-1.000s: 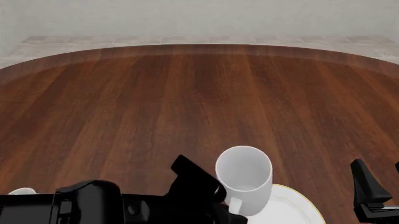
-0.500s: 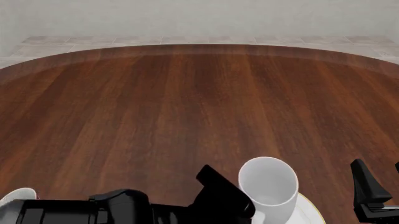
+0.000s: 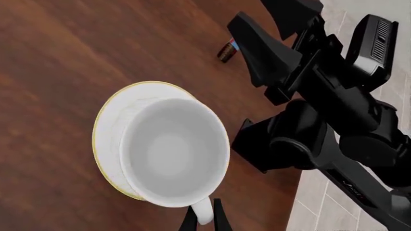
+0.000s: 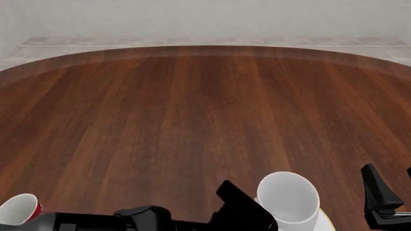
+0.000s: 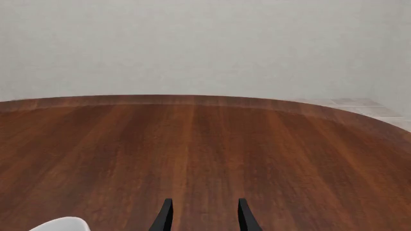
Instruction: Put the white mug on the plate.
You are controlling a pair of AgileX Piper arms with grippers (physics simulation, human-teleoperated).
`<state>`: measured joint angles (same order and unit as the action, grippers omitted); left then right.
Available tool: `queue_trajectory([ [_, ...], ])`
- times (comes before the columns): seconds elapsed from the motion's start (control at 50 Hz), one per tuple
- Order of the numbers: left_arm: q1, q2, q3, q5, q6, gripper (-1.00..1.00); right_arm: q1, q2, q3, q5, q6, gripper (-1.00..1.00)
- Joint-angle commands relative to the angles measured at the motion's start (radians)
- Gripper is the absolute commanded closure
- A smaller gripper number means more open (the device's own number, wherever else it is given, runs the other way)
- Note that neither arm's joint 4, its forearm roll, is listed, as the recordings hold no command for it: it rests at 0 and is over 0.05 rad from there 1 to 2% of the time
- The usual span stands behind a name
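Note:
The white mug (image 4: 289, 197) is at the table's near edge, right of centre, mouth up and leaning slightly. It is over the plate (image 4: 325, 222), of which only a sliver shows in the front view. In the left wrist view the mug (image 3: 173, 151) covers most of the gold-rimmed plate (image 3: 106, 126). I cannot tell whether it touches the plate. My left gripper (image 4: 257, 211) is shut on the mug's handle (image 3: 202, 212). My right gripper (image 4: 391, 186) is open and empty, to the right of the plate; its fingers (image 5: 165, 217) point across the table.
A red-and-white cup (image 4: 19, 209) stands at the near left edge. The right arm (image 3: 321, 106) is close beside the plate. The table's near edge and the tiled floor (image 3: 334, 207) show behind it. The mug's rim (image 5: 61, 224) enters the right wrist view.
My left gripper has carried the mug to the right and toward the near edge, further over the plate. The red-and-white cup has come into view. The right arm has not moved.

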<state>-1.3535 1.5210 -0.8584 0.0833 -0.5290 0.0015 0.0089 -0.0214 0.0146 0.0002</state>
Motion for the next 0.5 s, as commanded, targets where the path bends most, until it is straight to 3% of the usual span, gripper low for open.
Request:
queue_trajectory([
  [0.02,-0.019,0.032,-0.019,-0.017,-0.015,1.00,0.000,0.000,0.000,0.000,0.000,-1.00],
  [0.5,-0.052,0.098,-0.036,-0.058,-0.043,1.00,0.000,0.000,0.000,0.000,0.000,-1.00],
])
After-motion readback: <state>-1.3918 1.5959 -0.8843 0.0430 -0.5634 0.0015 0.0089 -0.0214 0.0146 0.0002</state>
